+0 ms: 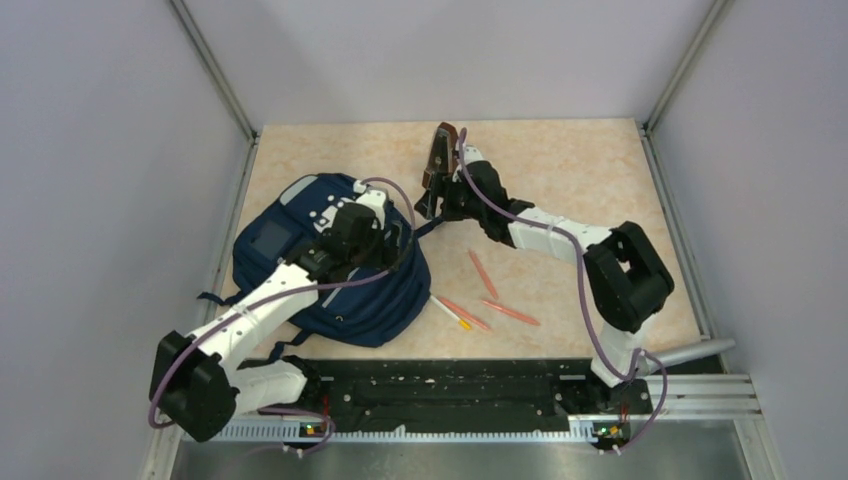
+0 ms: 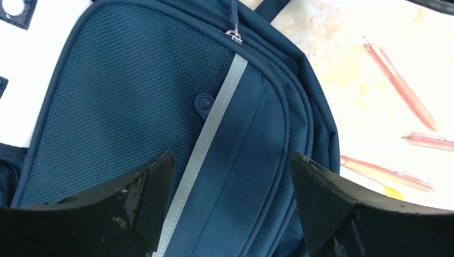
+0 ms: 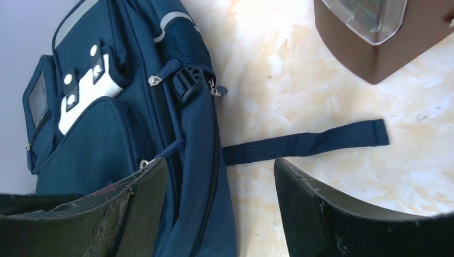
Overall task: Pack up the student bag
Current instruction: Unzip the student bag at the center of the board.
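On the left half of the counter (image 1: 560, 170), the student bag (image 1: 385, 305) is lying flat on its back, its top pointing toward the far wall. As far as I can see it is lying zipped up, so I am judging that nothing is going inside until a compartment is opened.

My left fingers (image 2: 144, 198) are hovering over the bag's front, spread wide and holding nothing. They are straddling the light-grey stripe (image 2: 214, 134) beside the mesh panel (image 2: 123, 107), with the zipper pull (image 2: 234, 35) lying ahead of them. I am taking that pull as the reason for hanging here: it looks like the way in.

Just right of the bag, my right fingers (image 3: 316, 214) are also standing apart and gripping nothing. They are hanging above the bag's right edge, where a loose strap (image 3: 305, 143) is trailing out across the counter. From here I am probably lining up to steady the fabric or catch a zipper, though I cannot say which.

Beyond them, a brown case with a clear window (image 3: 375, 48) is sitting near the far edge. Farther right and nearer me, several orange pens (image 1: 510, 312) are lying scattered on the counter, apart from the bag, waiting to be packed.
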You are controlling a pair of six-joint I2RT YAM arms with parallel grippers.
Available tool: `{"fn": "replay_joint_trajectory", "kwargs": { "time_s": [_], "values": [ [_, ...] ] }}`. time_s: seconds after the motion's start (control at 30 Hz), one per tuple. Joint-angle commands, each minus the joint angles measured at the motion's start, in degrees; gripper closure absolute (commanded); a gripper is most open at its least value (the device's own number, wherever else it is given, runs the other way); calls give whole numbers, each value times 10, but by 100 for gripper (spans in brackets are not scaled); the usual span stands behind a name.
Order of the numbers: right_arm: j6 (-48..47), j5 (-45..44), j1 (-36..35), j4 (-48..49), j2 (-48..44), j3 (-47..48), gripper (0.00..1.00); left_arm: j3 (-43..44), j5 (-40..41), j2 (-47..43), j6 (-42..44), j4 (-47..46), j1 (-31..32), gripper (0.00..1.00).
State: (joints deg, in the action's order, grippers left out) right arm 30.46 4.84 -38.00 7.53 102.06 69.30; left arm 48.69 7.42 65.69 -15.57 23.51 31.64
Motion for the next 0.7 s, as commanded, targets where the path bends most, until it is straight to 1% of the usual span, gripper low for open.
{"fn": "replay_joint_trajectory", "kwargs": {
  "time_s": [0.0,0.03,0.13,0.17,0.27,0.3,0.33,0.4,0.57,0.67],
  "values": [
    [79,8,-3,41,37,30,29,-3,57,21,26,-24,28,16],
    [94,10,-3,49,43,30,29,-2,68,27,24,-23,32,16],
    [142,21,-3,83,65,29,31,0,136,43,24,-14,44,15],
    [157,24,-3,91,73,30,32,1,146,47,23,-9,47,17],
    [200,32,-4,110,95,35,34,3,164,61,21,0,54,28],
    [211,35,-4,115,102,37,35,2,167,63,19,2,56,32],
    [222,37,-6,118,107,40,36,1,171,66,18,3,58,40],
    [228,37,-11,118,118,49,36,-2,180,66,14,5,62,51],
    [225,21,-33,114,129,70,37,-11,188,48,4,6,67,79],
    [221,15,-40,114,139,84,37,-18,191,29,-7,7,69,97]
  ]
}}
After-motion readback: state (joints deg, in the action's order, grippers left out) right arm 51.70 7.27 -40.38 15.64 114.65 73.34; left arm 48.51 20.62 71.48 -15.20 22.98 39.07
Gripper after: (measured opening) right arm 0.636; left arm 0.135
